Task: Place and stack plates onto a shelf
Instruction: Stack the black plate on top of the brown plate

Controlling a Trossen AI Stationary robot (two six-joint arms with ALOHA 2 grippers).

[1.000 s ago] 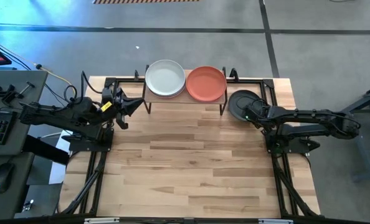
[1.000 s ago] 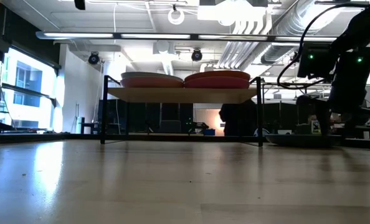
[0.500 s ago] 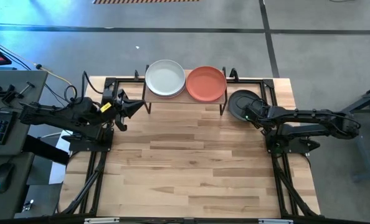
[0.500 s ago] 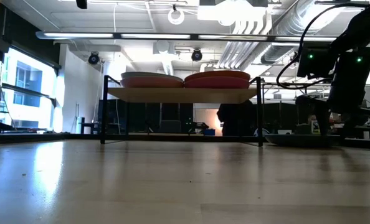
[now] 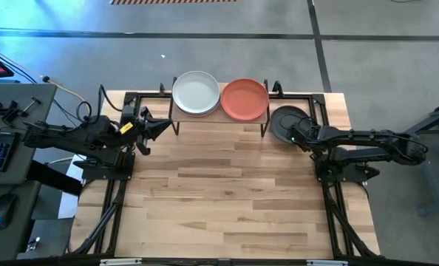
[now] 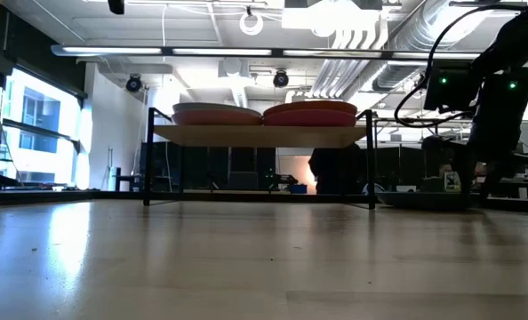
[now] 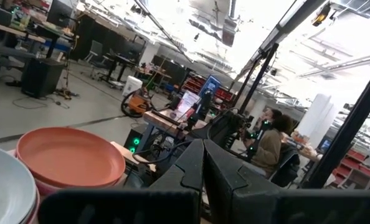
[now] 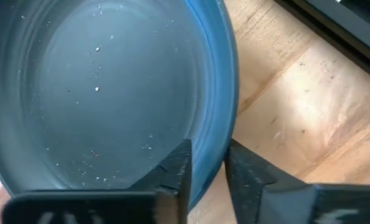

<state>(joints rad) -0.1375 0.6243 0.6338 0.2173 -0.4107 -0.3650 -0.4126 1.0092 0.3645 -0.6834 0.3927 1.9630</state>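
Observation:
A dark grey plate [image 5: 286, 123] lies flat on the table [image 5: 227, 192] just right of the shelf [image 6: 260, 134], at the far right. My right gripper [image 8: 208, 155] comes down on the plate's near rim and is closing on it. On the shelf stand two stacks of plates, a pale one [image 5: 196, 92] on top at the left and a terracotta one [image 5: 244, 99] on top at the right. My left gripper [image 5: 159, 125] hovers shut with nothing in it, left of the shelf, pointing toward it. My right gripper has the dark grey plate's rim [image 8: 217, 134] between its two fingers, one finger [image 8: 180, 168] inside the plate and the other outside it. The fingers slant down from above on the table's right. The plate [image 6: 424, 197] lies flat on the table.
The shelf's black legs [image 6: 372, 169] stand close to the dark plate's left. Black frame rails [image 5: 319, 111] run along the table's far and side edges. A seated person [image 7: 271, 149] shows in the room beyond. The table's middle and near half hold nothing.
My right gripper's fingers have closed in on the dark grey plate's rim without the arm moving; the plate lies where it was.

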